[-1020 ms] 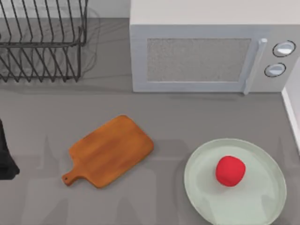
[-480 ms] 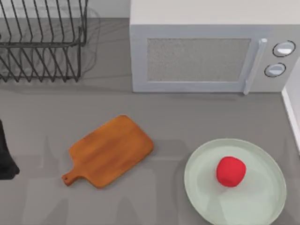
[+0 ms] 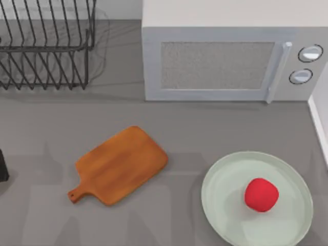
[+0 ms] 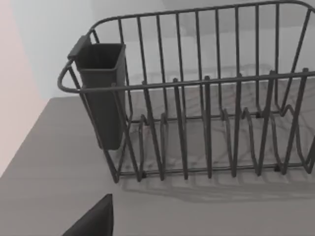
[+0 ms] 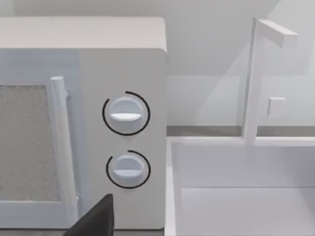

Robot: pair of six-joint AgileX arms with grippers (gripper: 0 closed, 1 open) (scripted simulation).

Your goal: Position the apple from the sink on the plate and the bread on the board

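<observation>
Rolling slightly rightward since a second ago, the apple [image 3: 261, 195] sits free on the plate [image 3: 220, 179] — board [image 3: 120, 165] bare, bread unplaced. My finger state: cannot tell.

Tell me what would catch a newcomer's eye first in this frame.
The bright red apple stands out first, lying on the pale green plate at the table's front right. Next comes the bare orange-brown board near the middle, then the white microwave behind it and the dark wire dish rack at the back left.
</observation>
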